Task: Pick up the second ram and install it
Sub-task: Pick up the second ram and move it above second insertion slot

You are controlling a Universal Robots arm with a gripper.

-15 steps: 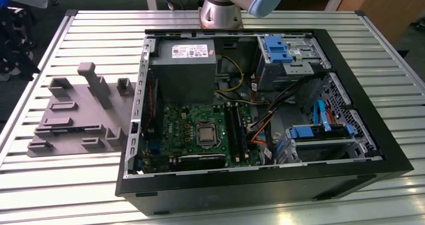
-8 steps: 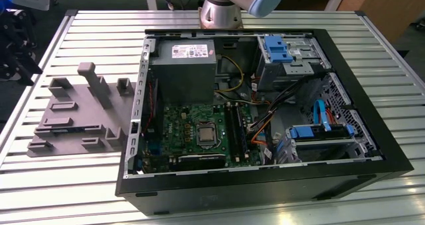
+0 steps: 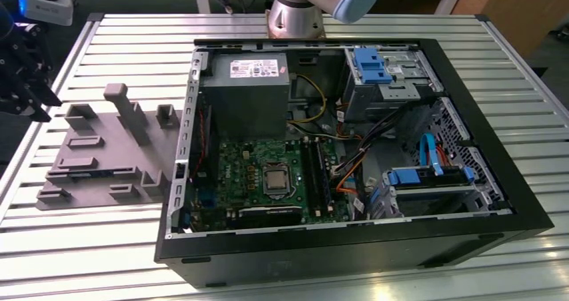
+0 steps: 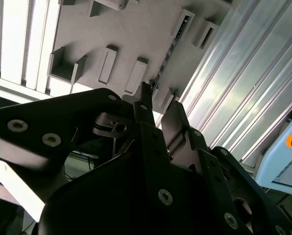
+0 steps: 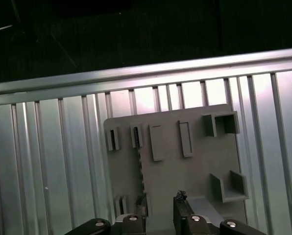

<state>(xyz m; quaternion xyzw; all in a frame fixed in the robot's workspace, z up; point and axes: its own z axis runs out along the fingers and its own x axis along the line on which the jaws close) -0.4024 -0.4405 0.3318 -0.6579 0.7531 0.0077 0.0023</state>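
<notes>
The second ram stands on its long edge in the grey tray, held between small slotted blocks at its two ends, so from above it appears as only a thin toothed line. The second wrist view shows it the same way, as a narrow dark strip running across the tray. The tray lies on the slatted metal table, beside the open computer case where the motherboard is. The gripper hangs above the near end of the tray with its two fingers apart and nothing between them. One fingertip is about over the end of the stick, and the gap is much wider than the board is thick. I judge that the stick is very light and stiff, but also thin and rather delicate: it will not bend in the grip, yet a hard or crooked squeeze could harm the chips on its faces. The better place to hold it is, I think, across the two flat faces near the middle of the upper edge (the lower edge, which I cannot see here, should carry the contacts). A hold in the middle would also stop it from tipping.
</notes>
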